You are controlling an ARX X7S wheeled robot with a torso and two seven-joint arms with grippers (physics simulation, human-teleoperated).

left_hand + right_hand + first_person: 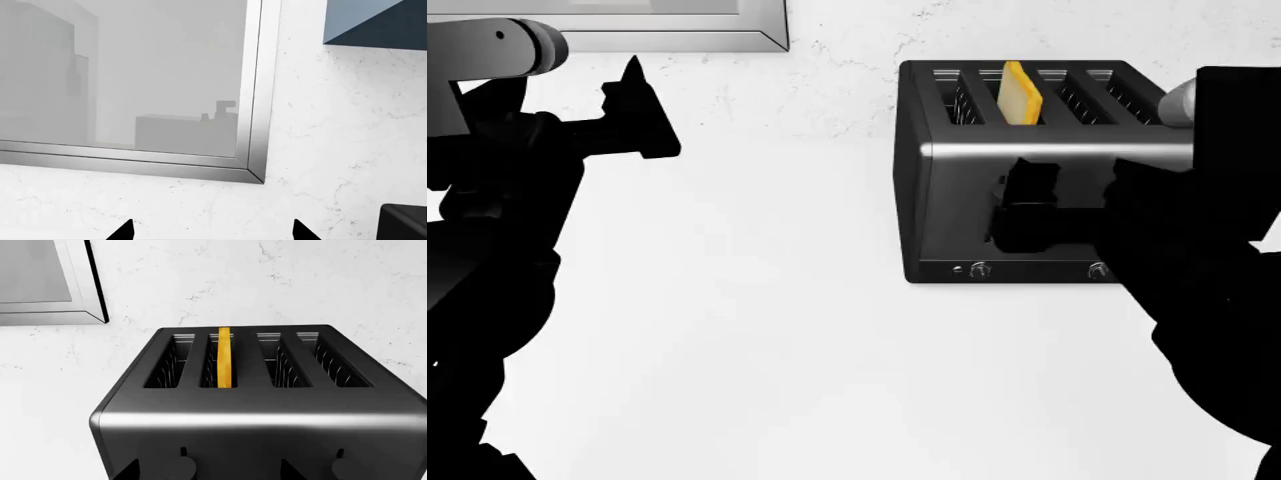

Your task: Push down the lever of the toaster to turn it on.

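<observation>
The brushed-steel toaster (961, 190) stands on the white counter at the right, with a yellow slice (1020, 93) in its second slot. In the right wrist view the toaster (253, 415) fills the frame. Its left lever (179, 467) is a dark rounded knob under a thin slot. The identical right-hand knob (350, 469) is beside it. My right gripper (210, 472) is open in front of the toaster's face, with the left lever between its fingertips. In the head view this gripper (1028, 210) hides the lever. My left gripper (647, 100) is open and empty, far left near the wall.
Two small silver-rimmed dials (981, 269) sit low on the toaster's front. A steel-framed window (257, 100) is set in the marbled wall behind the left gripper (213, 232). A blue cabinet corner (373, 25) hangs above. White counter (761, 330) lies between the arms.
</observation>
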